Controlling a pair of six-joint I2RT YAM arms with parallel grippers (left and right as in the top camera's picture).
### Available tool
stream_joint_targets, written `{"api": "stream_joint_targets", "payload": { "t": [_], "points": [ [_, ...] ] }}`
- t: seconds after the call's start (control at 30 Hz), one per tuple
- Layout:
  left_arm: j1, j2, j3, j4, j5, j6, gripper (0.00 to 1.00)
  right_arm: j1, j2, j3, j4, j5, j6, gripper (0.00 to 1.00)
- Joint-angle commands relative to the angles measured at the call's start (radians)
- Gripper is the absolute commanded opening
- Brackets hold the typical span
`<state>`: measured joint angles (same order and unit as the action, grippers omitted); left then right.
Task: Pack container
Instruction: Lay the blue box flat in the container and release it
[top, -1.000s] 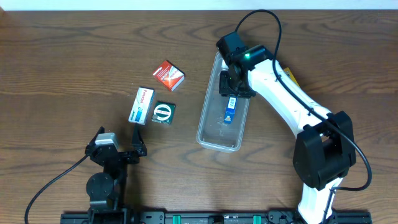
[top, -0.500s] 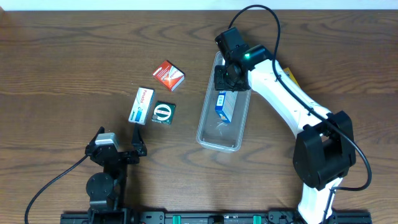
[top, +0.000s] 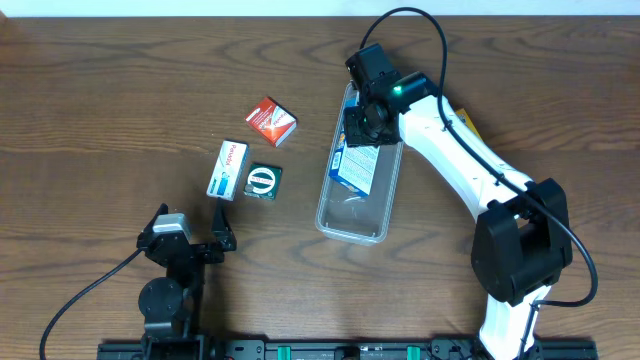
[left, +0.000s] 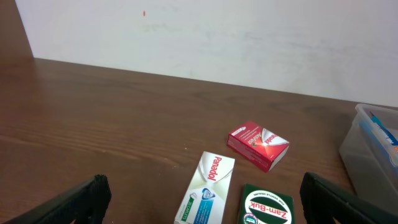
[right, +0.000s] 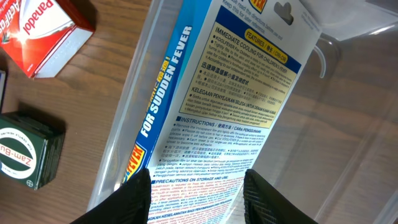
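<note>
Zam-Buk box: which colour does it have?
The Zam-Buk box is dark green with a white round logo. The left wrist view shows it best.

Overhead looks straight down on the table (top: 100, 100); left wrist low toward the wall (left: 217, 37); right wrist close over the container (right: 354, 137). All share the red box (top: 271, 121).
</note>
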<state>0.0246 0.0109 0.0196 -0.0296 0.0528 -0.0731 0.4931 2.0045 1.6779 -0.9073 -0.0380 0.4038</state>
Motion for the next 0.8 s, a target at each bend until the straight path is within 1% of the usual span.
{"api": "stream_joint_targets", "payload": {
  "t": [0.0, 0.4, 0.77],
  "points": [
    [0.003, -0.005, -0.016, -0.037, -0.008, 0.013, 0.98, -0.003, -0.005, -0.005, -0.002, -0.004, -0.039, 0.47],
    [0.003, -0.005, -0.016, -0.037, -0.008, 0.013, 0.98, 0.0, -0.005, -0.005, 0.042, 0.011, -0.04, 0.5],
    [0.003, -0.005, -0.016, -0.037, -0.008, 0.013, 0.98, 0.008, 0.023, -0.005, 0.041, 0.005, -0.015, 0.5]
  ]
}}
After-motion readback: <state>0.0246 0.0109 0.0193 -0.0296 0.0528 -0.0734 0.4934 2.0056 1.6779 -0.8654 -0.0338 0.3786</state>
